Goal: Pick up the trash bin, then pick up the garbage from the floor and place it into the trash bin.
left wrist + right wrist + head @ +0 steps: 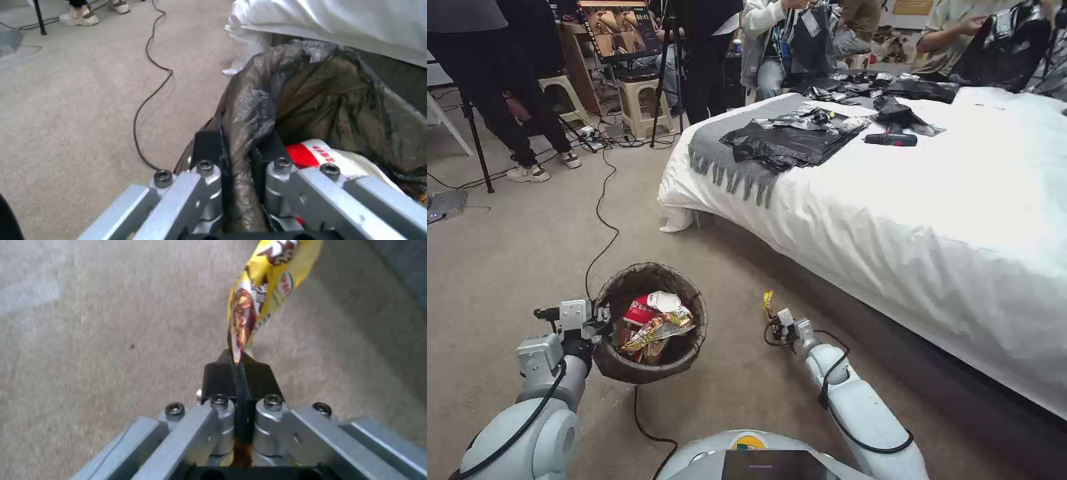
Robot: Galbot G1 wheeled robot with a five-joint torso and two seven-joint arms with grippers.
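Left tool clamped on trash bin rim, right tool low, pinching yellow wrapper

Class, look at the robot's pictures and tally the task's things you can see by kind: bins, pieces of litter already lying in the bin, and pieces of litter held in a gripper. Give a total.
Trash bin: 1
Litter in the bin, red-and-white packet and gold wrapper: at least 2
Litter held, yellow wrapper in the right gripper: 1
Total: at least 4
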